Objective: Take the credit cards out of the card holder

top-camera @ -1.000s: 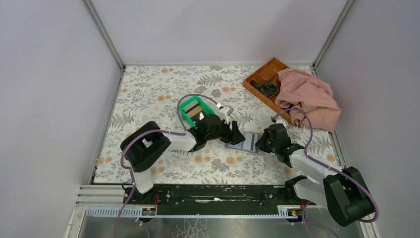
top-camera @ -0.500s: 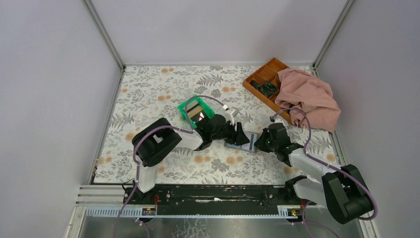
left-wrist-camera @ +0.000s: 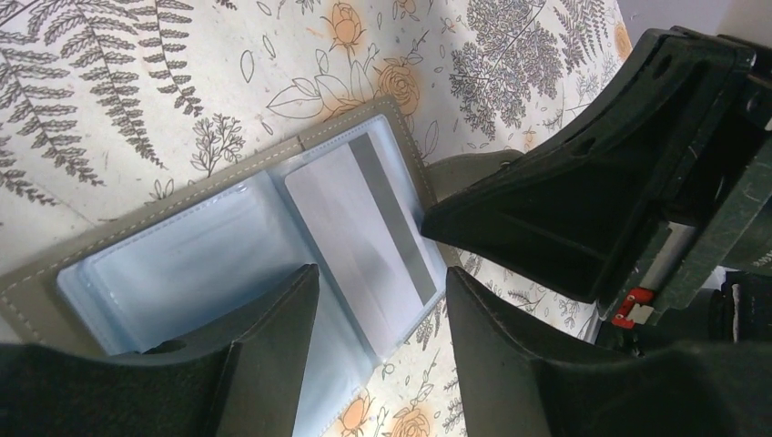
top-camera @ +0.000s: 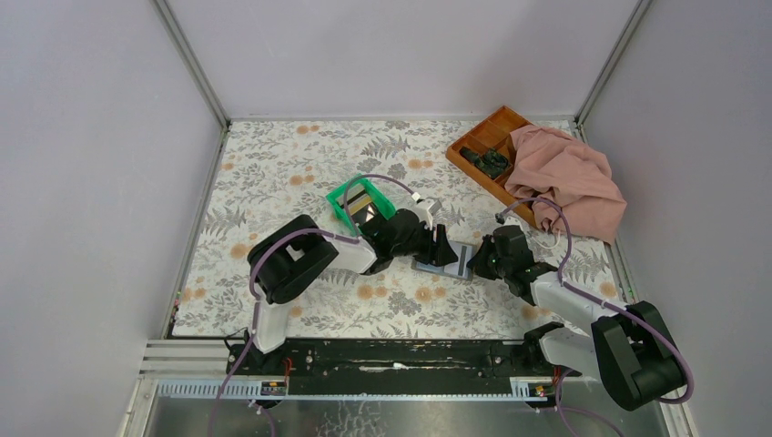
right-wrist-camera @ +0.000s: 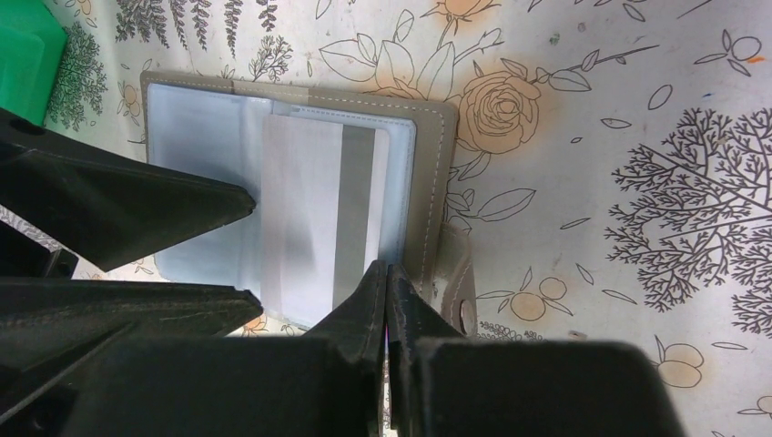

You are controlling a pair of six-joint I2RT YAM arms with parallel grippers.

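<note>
No text, number, brand mark or sign is legible in any view. The one credit card point(right-wrist-camera: 309, 209) showing in the card holder point(right-wrist-camera: 196, 127) has a pale face with a plain grey stripe and no readable print.
</note>
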